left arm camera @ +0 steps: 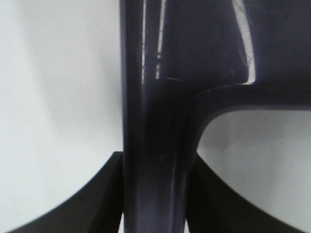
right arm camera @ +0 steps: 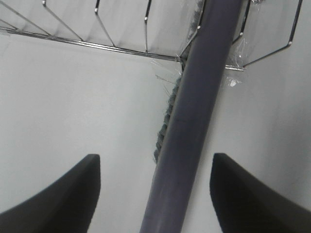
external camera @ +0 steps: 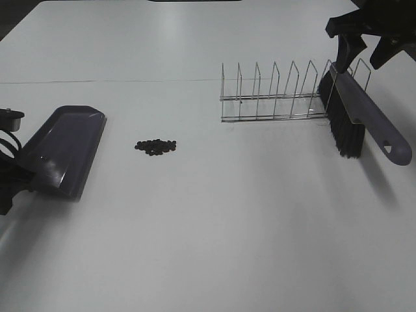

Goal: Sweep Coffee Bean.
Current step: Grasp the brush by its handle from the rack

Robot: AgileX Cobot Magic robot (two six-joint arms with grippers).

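The coffee bean (external camera: 156, 147) cluster lies as a small dark patch on the white table, left of center. A dark grey dustpan (external camera: 65, 149) rests left of it, mouth facing the beans. My left gripper (external camera: 12, 174) is shut on the dustpan handle (left arm camera: 155, 145), with both fingers (left arm camera: 104, 194) pressed against it. A grey brush (external camera: 361, 117) with black bristles leans in the wire rack (external camera: 279, 97) at the right. Over it, my right gripper (external camera: 367, 53) is open. Its fingers (right arm camera: 73, 194) stand either side of the brush handle (right arm camera: 194, 121) without touching it.
The wire rack has several upright dividers and stands at the right rear of the table (external camera: 227, 227). The brush sits in its rightmost slot, its handle end with a hanging hole (external camera: 390, 149) pointing toward the front right.
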